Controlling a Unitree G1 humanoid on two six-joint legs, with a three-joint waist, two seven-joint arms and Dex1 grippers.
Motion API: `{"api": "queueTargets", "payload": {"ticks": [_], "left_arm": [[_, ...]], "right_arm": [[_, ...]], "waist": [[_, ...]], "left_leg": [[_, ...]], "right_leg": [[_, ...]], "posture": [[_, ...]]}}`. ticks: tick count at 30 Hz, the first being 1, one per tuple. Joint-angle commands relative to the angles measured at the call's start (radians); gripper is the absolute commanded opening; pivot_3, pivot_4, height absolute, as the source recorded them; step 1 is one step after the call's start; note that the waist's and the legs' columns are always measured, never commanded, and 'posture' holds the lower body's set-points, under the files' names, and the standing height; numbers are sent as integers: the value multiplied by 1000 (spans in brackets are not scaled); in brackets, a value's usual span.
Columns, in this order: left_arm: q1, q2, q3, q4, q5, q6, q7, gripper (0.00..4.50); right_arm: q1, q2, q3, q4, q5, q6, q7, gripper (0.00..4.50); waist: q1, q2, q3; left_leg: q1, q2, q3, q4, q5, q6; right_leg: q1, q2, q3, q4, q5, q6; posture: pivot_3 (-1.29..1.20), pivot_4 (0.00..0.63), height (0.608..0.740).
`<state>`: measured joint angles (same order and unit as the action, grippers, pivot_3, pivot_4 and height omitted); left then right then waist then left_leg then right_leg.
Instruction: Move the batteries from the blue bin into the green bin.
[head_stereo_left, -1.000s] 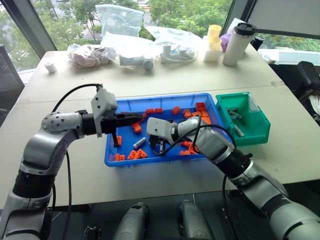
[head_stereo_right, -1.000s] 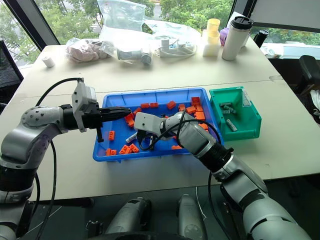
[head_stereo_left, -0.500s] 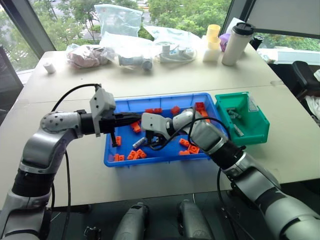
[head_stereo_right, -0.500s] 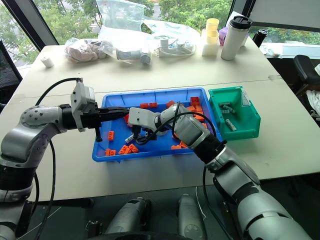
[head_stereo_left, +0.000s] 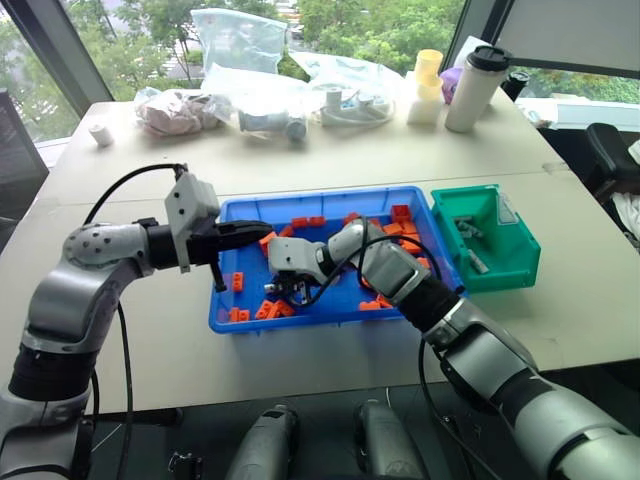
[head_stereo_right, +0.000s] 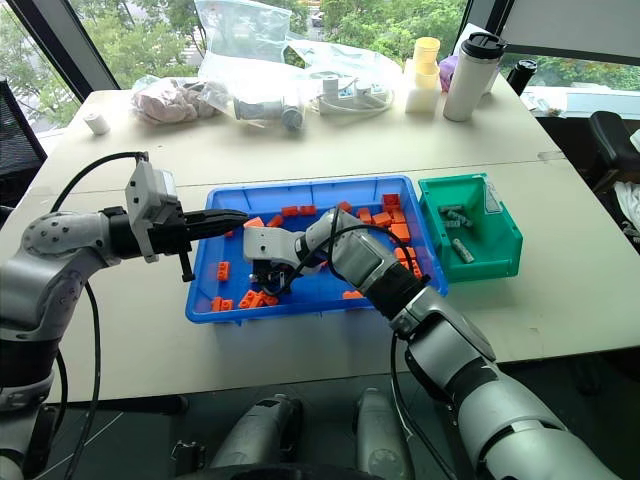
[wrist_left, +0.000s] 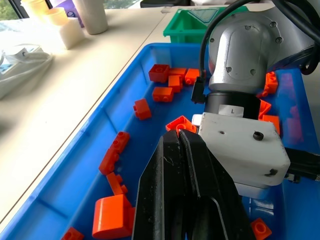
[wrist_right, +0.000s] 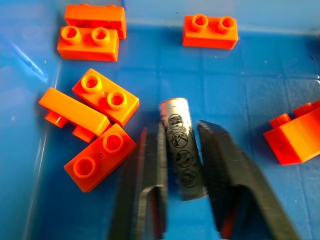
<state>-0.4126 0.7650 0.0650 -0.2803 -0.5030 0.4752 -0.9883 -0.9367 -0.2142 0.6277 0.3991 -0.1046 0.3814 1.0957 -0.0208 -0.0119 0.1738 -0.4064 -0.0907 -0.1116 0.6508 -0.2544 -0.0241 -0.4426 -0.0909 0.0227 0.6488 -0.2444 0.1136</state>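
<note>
Silver-grey metal is showing between the right gripper's (wrist_right: 180, 150) two black fingers: a short cylindrical battery (wrist_right: 181, 150) is lying on the floor of the wide, shallow bright blue plastic bin (head_stereo_left: 330, 318), toward its left end, among scattered orange toy bricks (wrist_right: 92, 105). The jaws are standing one on each side of the battery, close against its sides, apparently pinching it, though it is not yet lifted. The left gripper (head_stereo_left: 255, 232) is hovering over the blue bin's left rim with its fingers pressed together, holding nothing.

Judging by its look, the battery is going to be rigid, dense for its size and smooth-skinned, so it is likely to roll or squirt out of a loose pinch. Taking it across the middle of its length, fingers square to its axis, as they are sitting now, looks like the safest hold. The nearest brick is lying just beside the left finger and could get caught in the grip.

Compared with a second ago, the right gripper has been travelling leftward across the blue bin, from near its middle to this battery, and its jaws have been opening wide and then closing again. The left arm is staying about where it was. Other batteries (head_stereo_left: 468, 232) are already lying in the small, deeper teal-green plastic bin (head_stereo_left: 500, 270) just right of the blue one.
</note>
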Motion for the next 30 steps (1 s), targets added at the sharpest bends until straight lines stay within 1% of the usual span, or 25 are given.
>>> {"api": "queueTargets", "payload": {"ticks": [1,4,6,8,11,13,15,19,25,27,30], "left_arm": [[-6,10,31,-33,-11,-1,10,0],[-15,5,21,-27,-10,-3,11,0],[-28,-2,10,-19,-10,-5,7,0],[-42,-13,-8,-5,-8,-11,-2,0],[-66,-43,-43,17,-1,-23,-16,0],[-80,-60,-56,30,2,-28,-24,0],[-93,-72,-67,46,5,-34,-34,0],[-122,-94,-89,82,8,-48,-59,0],[-152,-122,-104,120,21,-65,-81,0],[-157,-127,-104,123,21,-65,-84,0],[-155,-129,-102,113,19,-58,-82,0]], "right_arm": [[-3,-25,-47,-74,-16,55,-25,45],[3,-53,-100,-163,-5,136,-55,45],[31,-126,-201,-325,29,259,-71,45],[64,-209,-355,-486,64,423,-109,45],[112,-321,-581,-628,85,634,-186,45],[141,-381,-657,-680,93,709,-223,45],[172,-447,-716,-715,100,759,-250,45],[262,-551,-802,-759,123,818,-279,45],[402,-616,-800,-781,155,799,-314,45],[422,-617,-807,-780,169,801,-328,1115],[436,-635,-815,-771,188,790,-337,2506]], "waist": [[2,0,0],[2,0,0],[7,0,0],[10,0,0],[18,0,0],[25,0,0],[22,0,0],[7,0,0],[8,0,0],[10,0,0],[10,0,0]], "left_leg": [[0,0,0,0,0,0],[0,0,0,0,0,0],[-1,0,-1,0,0,0],[-2,0,-1,0,0,0],[-2,-1,-2,1,0,0],[-2,-1,-1,0,0,1],[-1,-1,-1,0,-3,5],[-1,0,1,-1,-3,6],[0,1,2,-1,-3,6],[0,0,2,-1,-3,6],[0,0,2,0,-3,6]], "right_leg": [[0,0,0,0,0,0],[0,0,0,0,0,0],[0,0,0,0,0,0],[-1,0,0,0,0,0],[0,-1,-1,-1,0,0],[0,-1,-1,-1,0,0],[1,-1,-1,-1,0,0],[0,-1,0,-1,0,0],[0,-1,1,-1,0,0],[1,-1,1,-1,0,0],[1,-1,1,-1,0,0]], "posture": [[0,150,740],[0,150,740],[0,150,740],[0,150,740],[0,150,740],[0,150,740],[0,150,740],[0,150,740],[0,150,740],[0,150,740],[0,150,740]]}}
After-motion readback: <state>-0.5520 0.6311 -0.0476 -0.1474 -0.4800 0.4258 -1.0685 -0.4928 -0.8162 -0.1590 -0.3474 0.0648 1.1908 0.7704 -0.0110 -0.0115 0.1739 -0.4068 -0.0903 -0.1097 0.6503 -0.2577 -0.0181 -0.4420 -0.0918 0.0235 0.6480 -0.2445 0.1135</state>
